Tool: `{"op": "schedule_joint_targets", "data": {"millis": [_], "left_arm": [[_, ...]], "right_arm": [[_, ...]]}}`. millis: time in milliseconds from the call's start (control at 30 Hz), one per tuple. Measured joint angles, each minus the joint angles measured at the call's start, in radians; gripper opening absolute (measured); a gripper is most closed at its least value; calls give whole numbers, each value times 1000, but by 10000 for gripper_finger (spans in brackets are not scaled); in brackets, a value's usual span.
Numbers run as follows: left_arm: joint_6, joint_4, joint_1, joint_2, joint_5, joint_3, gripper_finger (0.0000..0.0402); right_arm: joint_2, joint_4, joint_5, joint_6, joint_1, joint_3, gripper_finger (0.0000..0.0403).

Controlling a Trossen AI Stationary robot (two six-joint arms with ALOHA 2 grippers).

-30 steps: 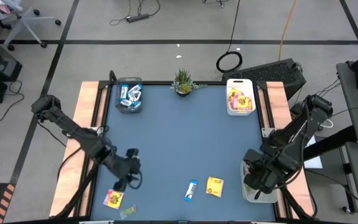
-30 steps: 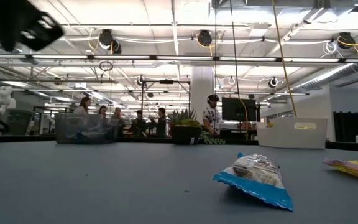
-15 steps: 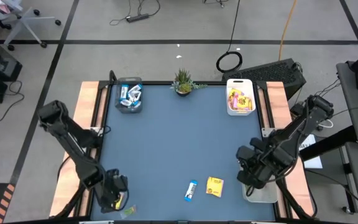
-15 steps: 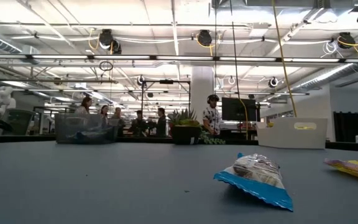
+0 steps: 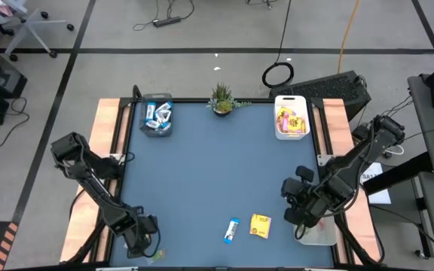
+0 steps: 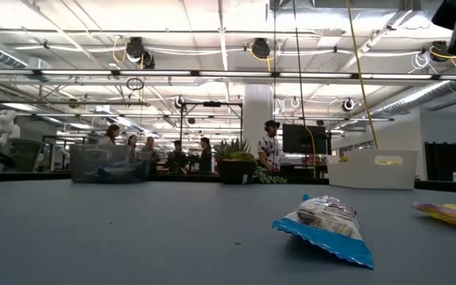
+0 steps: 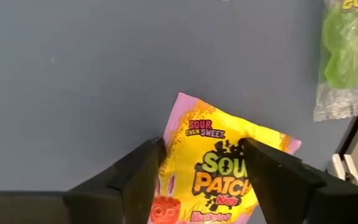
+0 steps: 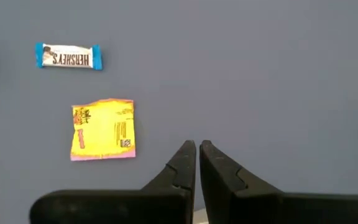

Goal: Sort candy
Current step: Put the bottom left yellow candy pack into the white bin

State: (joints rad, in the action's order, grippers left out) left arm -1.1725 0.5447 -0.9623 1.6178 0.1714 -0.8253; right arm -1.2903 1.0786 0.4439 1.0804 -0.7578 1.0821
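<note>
A yellow packet with pink print (image 7: 219, 168) lies flat on the blue table near its near left corner. My left gripper (image 7: 201, 149) (image 5: 143, 239) points down over it, open, one finger at each side of the packet. Beside it lies a clear packet of green candy (image 7: 347, 56) (image 5: 157, 256). A blue-and-white bar (image 5: 232, 229) (image 8: 68, 56) and a second yellow packet (image 5: 260, 225) (image 8: 103, 129) lie flat near the near edge. My right gripper (image 8: 197, 149) (image 5: 296, 207) hangs shut and empty above the table to their right. My left gripper's open fingers (image 7: 148, 168) come from above over the two side edges of the yellow packet (image 7: 185, 124), which lies flat on the table. Whether they touch it, I cannot tell.
A clear bin with blue-and-white bars (image 5: 157, 117) stands at the far left, a white bin with yellow packets (image 5: 291, 117) at the far right, and a small potted plant (image 5: 222, 98) between them. Another white bin (image 5: 321, 233) sits at the near right under my right arm.
My left gripper has gone down and toward the table's near left corner, turning as it went, and now covers the yellow packet there. My right gripper has shifted a little toward the table's left, off the near right bin.
</note>
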Motion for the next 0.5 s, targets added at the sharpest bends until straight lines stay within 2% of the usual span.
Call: {"op": "schedule_joint_targets", "data": {"millis": [133,367,500], "left_arm": [[8,-8,0,1,11,0,182],[121,-27,-2,-16,22,-18,22],[235,-123,14,-52,-44,-24,16]], "right_arm": [[0,0,6,-4,0,0,11],[0,-3,9,-20,0,0,11],[0,-12,30,-29,0,0,11]]}}
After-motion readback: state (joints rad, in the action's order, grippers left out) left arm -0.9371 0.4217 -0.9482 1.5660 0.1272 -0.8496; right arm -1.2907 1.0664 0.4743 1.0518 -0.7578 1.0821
